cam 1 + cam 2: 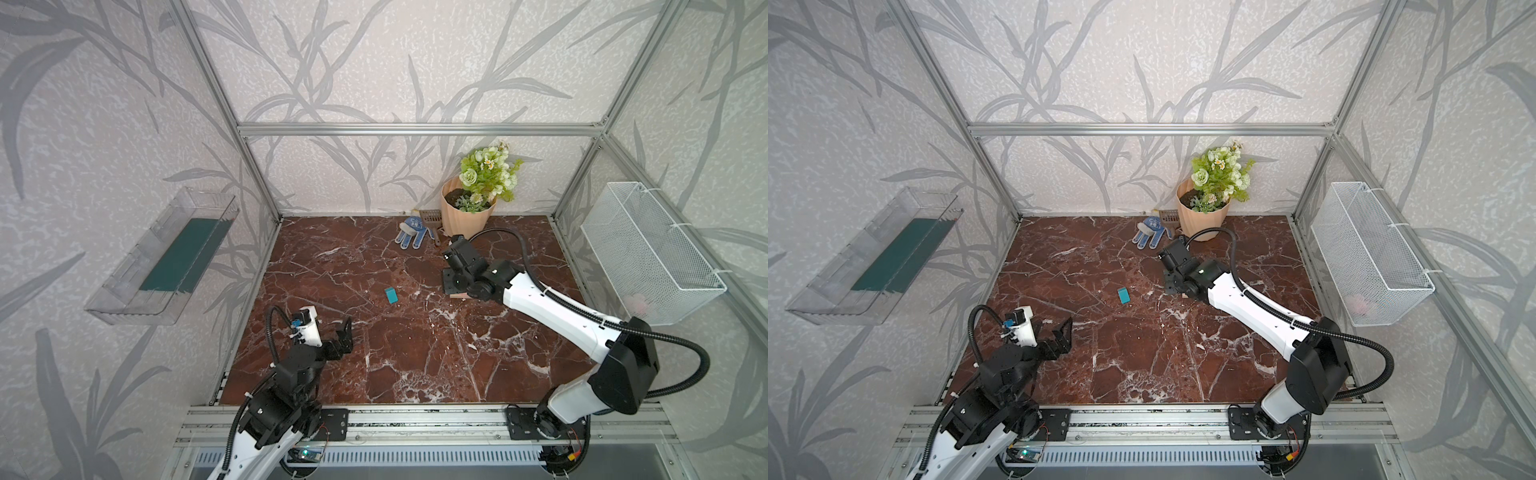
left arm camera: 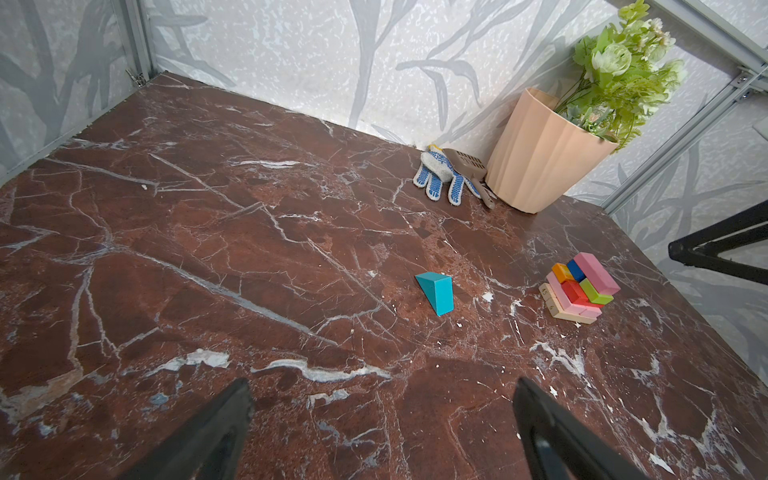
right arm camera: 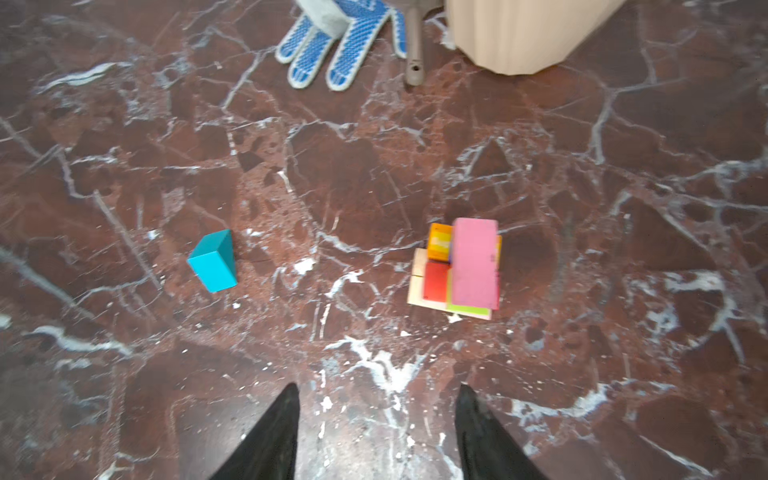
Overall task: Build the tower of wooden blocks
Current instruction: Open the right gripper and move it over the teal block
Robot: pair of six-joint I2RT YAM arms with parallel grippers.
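Hovers by the tower [image 3: 473, 266] with right gripper [image 3: 378, 388] spread, empty. Holds left gripper [image 2: 382, 384] wide apart, also empty.

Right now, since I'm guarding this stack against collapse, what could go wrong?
The top pink block sits along one side of the tower, and the open right gripper hangs close: a nudge might topple it. The teal block is a wedge; it might slip in the jaws.

1 teal block [image 1: 390, 295] lies on the marble table [image 1: 332, 257], left of the right arm [image 1: 540, 299].
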